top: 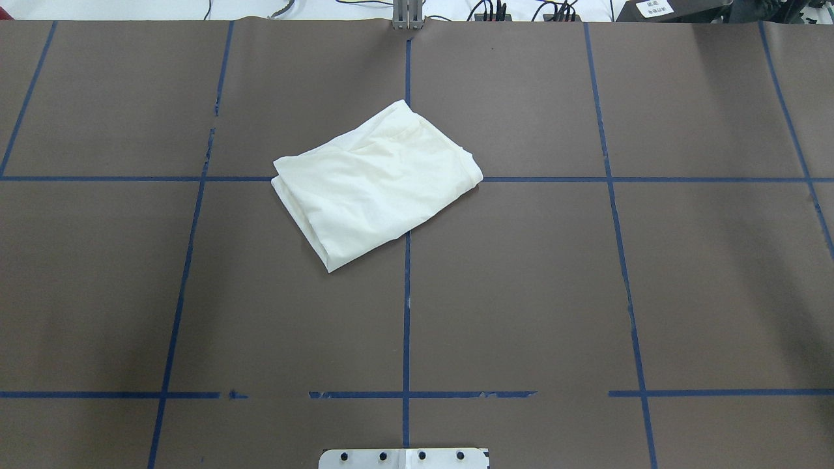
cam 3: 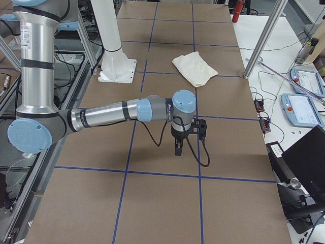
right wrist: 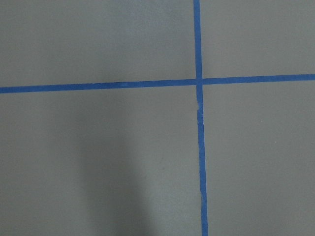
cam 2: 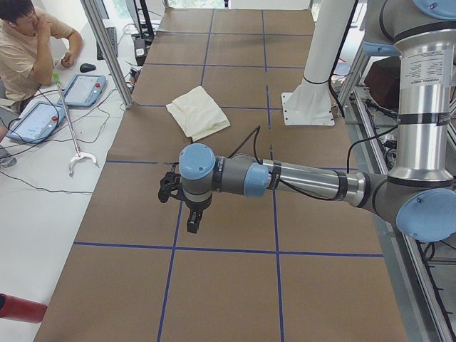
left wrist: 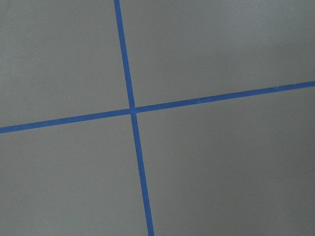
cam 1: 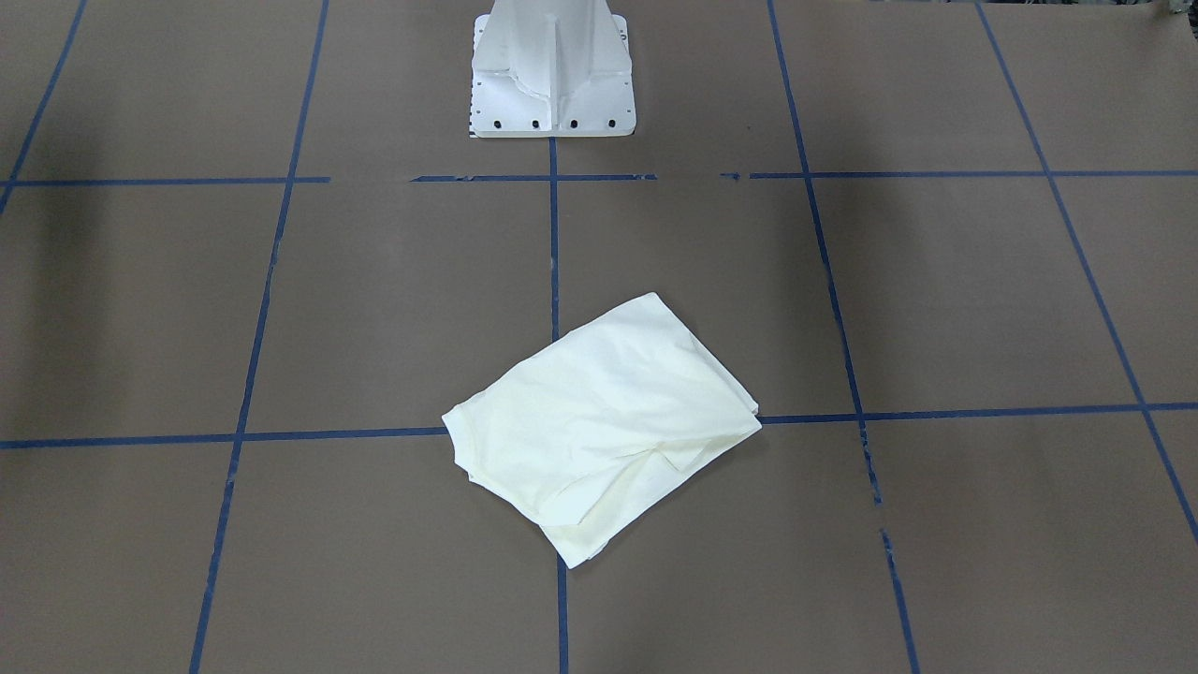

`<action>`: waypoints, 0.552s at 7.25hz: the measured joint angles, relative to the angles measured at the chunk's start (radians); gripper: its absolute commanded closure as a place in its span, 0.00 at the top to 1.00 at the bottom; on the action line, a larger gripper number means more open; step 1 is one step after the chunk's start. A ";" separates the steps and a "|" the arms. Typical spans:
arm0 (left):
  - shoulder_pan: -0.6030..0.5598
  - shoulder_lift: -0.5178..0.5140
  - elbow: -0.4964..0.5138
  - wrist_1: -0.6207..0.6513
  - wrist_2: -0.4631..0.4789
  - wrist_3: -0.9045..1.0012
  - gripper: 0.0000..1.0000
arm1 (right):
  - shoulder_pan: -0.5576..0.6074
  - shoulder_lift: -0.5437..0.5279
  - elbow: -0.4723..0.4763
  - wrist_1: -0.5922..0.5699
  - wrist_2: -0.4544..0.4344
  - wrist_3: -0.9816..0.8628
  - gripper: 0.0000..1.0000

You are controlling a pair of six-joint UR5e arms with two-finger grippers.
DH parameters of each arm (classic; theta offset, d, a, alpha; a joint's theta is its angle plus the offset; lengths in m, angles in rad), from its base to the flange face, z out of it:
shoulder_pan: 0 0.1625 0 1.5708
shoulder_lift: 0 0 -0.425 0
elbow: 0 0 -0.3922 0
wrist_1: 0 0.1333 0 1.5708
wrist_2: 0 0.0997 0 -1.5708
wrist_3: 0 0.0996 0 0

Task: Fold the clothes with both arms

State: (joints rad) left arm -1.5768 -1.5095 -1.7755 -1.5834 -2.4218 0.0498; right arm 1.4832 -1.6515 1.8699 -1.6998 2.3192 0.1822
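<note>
The clothes [cam 1: 604, 421] are one cream garment folded into a compact, slightly skewed rectangle on the brown table, plain side up, near the centre line [top: 374, 182]. Nothing touches it. Both arms show only in the side views. The left arm [cam 2: 306, 182] stretches out over the table's left end, and its gripper [cam 2: 192, 226] points down, well short of the clothes [cam 2: 198, 112]. The right arm [cam 3: 106, 114] mirrors this at the other end, its gripper [cam 3: 176, 150] pointing down, far from the clothes [cam 3: 194, 68]. I cannot tell whether either gripper is open or shut. Both wrist views show only bare table and blue tape.
The white pedestal base [cam 1: 552, 84] stands at the robot's edge of the table. Blue tape lines [top: 406, 312] divide the brown surface into squares. A seated person [cam 2: 28, 43] with teach pendants [cam 2: 39, 121] is beside the table's far side, as is a grabber tool [cam 2: 71, 135].
</note>
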 measured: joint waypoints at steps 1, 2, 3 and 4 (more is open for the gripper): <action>0.000 0.000 0.005 0.000 0.001 -0.001 1.00 | -0.001 -0.008 0.000 0.001 0.000 0.000 1.00; 0.000 0.000 0.012 0.000 0.001 -0.002 1.00 | -0.001 -0.011 0.000 0.001 0.000 0.000 1.00; 0.000 0.000 0.022 0.000 0.002 -0.004 1.00 | -0.001 -0.013 0.000 0.001 0.000 -0.001 1.00; 0.000 0.000 0.032 0.000 0.011 -0.004 1.00 | 0.000 -0.016 0.000 0.001 0.000 -0.001 1.00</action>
State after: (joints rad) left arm -1.5769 -1.5095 -1.7431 -1.5831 -2.4109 0.0457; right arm 1.4828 -1.6676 1.8695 -1.6985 2.3194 0.1811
